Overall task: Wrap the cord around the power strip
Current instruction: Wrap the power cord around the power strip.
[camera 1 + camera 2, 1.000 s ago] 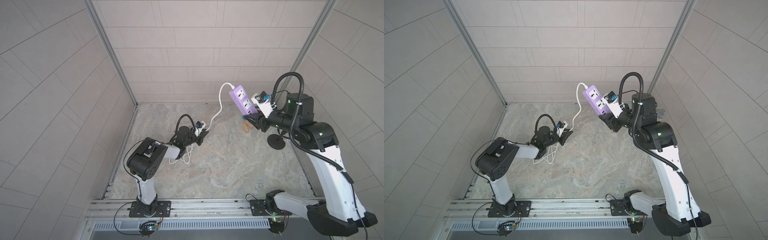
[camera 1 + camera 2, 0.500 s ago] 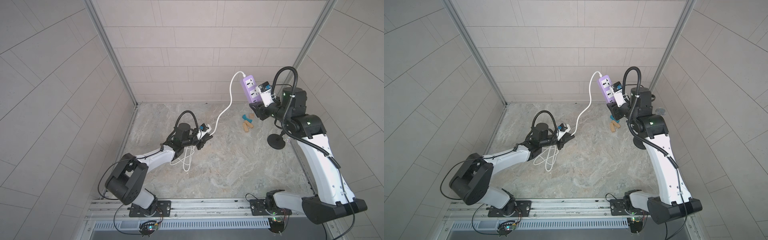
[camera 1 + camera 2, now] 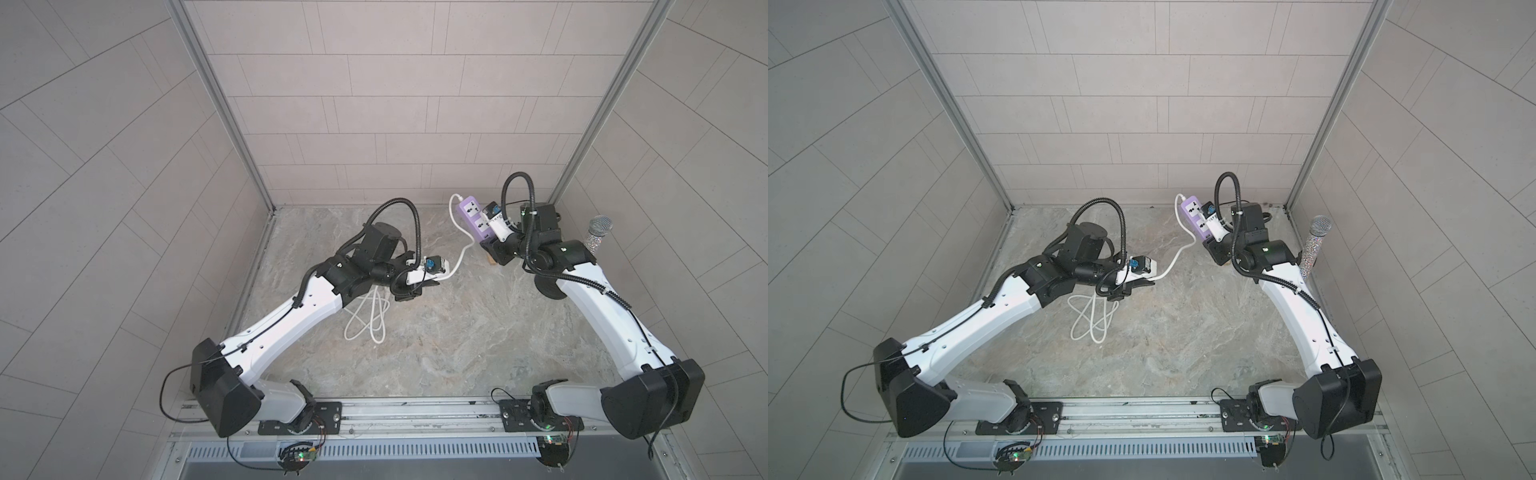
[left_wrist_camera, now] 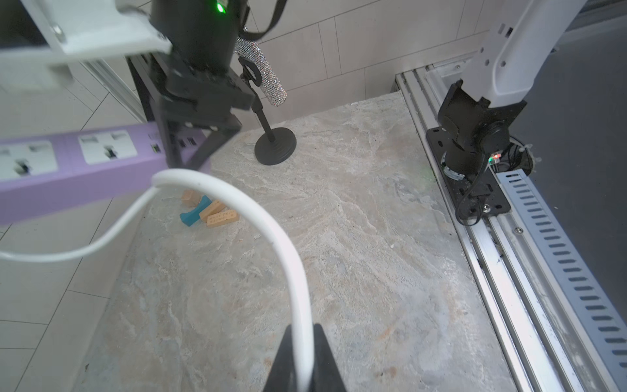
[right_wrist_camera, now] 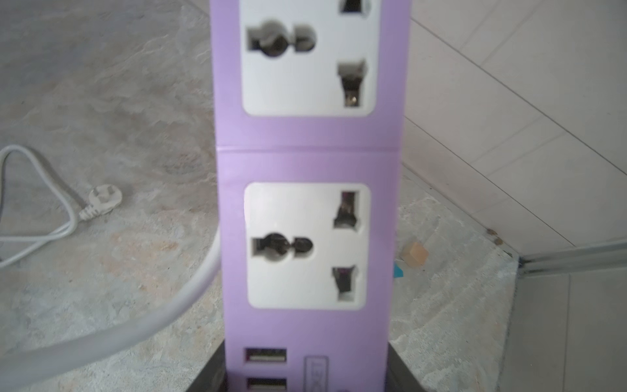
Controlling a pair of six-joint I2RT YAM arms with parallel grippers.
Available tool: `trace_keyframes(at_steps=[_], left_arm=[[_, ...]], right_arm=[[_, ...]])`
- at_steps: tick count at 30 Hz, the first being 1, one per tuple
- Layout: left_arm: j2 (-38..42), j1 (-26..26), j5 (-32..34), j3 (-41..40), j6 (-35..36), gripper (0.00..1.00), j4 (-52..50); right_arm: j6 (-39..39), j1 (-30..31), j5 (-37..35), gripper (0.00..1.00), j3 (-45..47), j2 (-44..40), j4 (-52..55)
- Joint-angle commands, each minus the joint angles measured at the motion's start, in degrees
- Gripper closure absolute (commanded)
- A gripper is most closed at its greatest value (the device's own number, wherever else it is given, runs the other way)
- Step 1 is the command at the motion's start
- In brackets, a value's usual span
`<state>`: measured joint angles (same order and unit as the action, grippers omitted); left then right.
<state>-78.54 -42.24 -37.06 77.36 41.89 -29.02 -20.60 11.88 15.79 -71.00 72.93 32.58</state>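
Cord (image 4: pixel 300 288) is pinched tight in the left jaws; right jaws, partly apart, clamp the power strip (image 5: pixel 305 152).

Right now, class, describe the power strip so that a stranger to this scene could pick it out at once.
Find the marble table, then its far right corner. There the right fingers hold the power strip above the table. It is the only lilac block, with two white sockets and a white cord trailing from it, unlike the small tan and blue blocks lying beneath.
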Motion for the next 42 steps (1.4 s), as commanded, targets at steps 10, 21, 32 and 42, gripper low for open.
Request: trace_keyframes(at_steps=[10,21,32,42], left_arm=[[-4.92,0.51,18.87,17.33,13.86,1.0,-15.98],[-12.25,2.08,23.27,27.16,15.23,1.0,-17.0],[-14.5,5.94,16.76,26.82,13.6,1.0,-16.51],[-16.24,7.89,3.52,21.58,5.66,1.0,-12.03]], right_arm=[[-12.2,3.21,14.57,0.87,15.63,-13.57,-6.56],[-18.22,6.57,20.82,0.9,22.42,-20.09,-4.98],[-2.03,6.75,30.36,0.99,34.83,-32.31,-30.33],[20.15,6.31,18.56,1.0,44.59,-32.45,-64.49]])
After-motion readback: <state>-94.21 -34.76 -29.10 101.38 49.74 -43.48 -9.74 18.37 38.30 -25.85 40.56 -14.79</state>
